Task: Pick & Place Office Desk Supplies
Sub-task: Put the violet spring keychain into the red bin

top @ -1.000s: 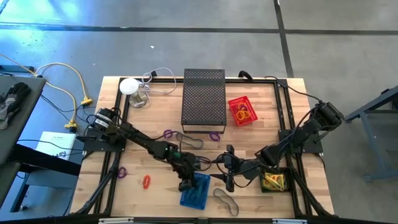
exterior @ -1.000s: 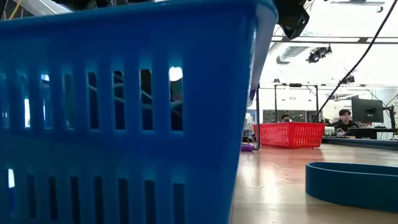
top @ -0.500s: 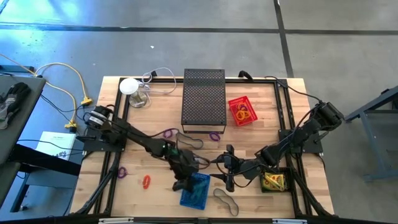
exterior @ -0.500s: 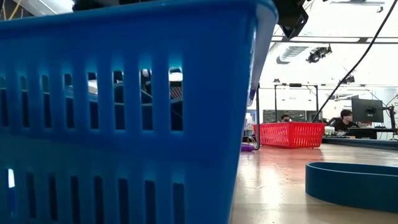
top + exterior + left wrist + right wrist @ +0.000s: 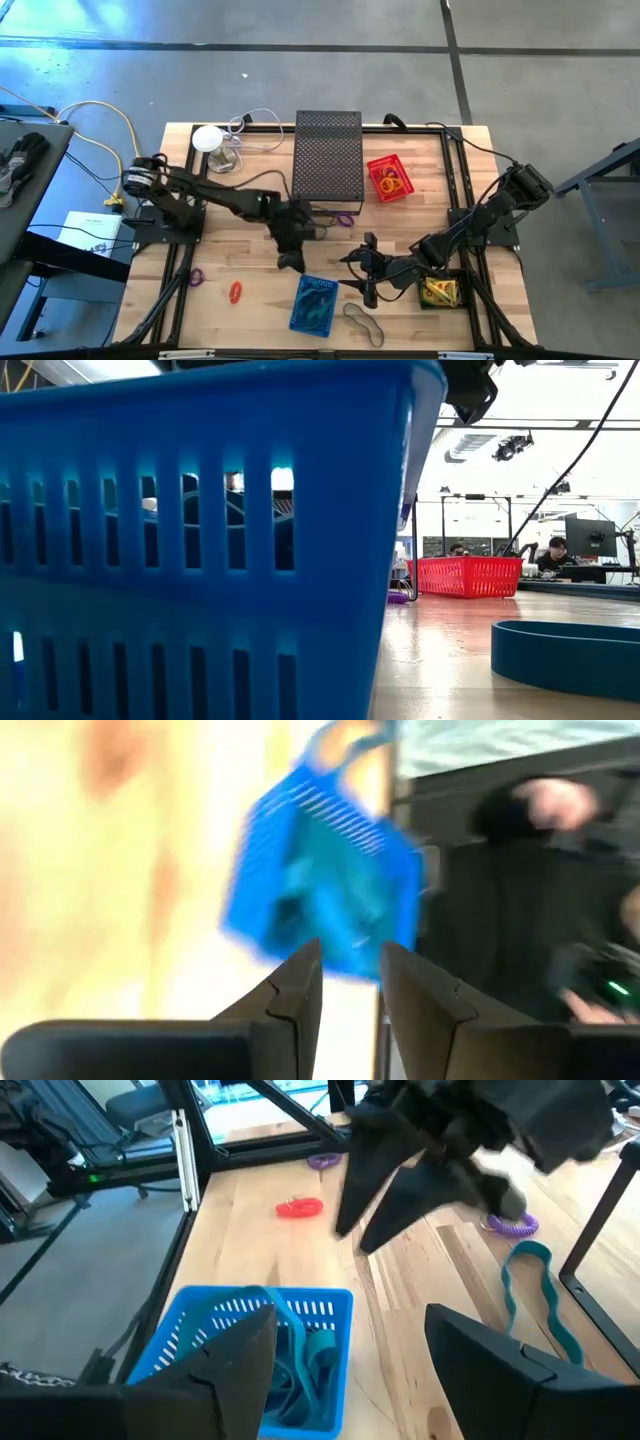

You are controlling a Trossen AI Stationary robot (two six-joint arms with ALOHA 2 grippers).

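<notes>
The blue slotted basket [image 5: 315, 304] stands near the table's near edge with teal rubber bands [image 5: 300, 1362] lying in it. My left gripper [image 5: 291, 257] hangs just beyond the basket's far-left corner, its fingers [image 5: 300, 990] a small gap apart and holding nothing. My right gripper [image 5: 369, 272] stands wide open at the basket's right, also empty. Loose on the wood lie a grey band [image 5: 362, 323], a teal band [image 5: 540, 1285], purple loops [image 5: 196, 275] [image 5: 345, 218] and a red-orange loop [image 5: 235, 291]. Yellow-and-red packets fill the black bin [image 5: 440, 291].
The tall black mesh box [image 5: 328, 160] stands at the far middle, and a red basket [image 5: 390, 178] with orange bands sits to its right. A white round object [image 5: 208, 138] with a thin cable is at the far left. Black frame rails run along both table sides.
My left gripper has drawn back from over the blue basket toward the table's far edge and a little left, rising away from it. The basket has stayed where it was, but the bands in it have shifted. My right arm has kept still.
</notes>
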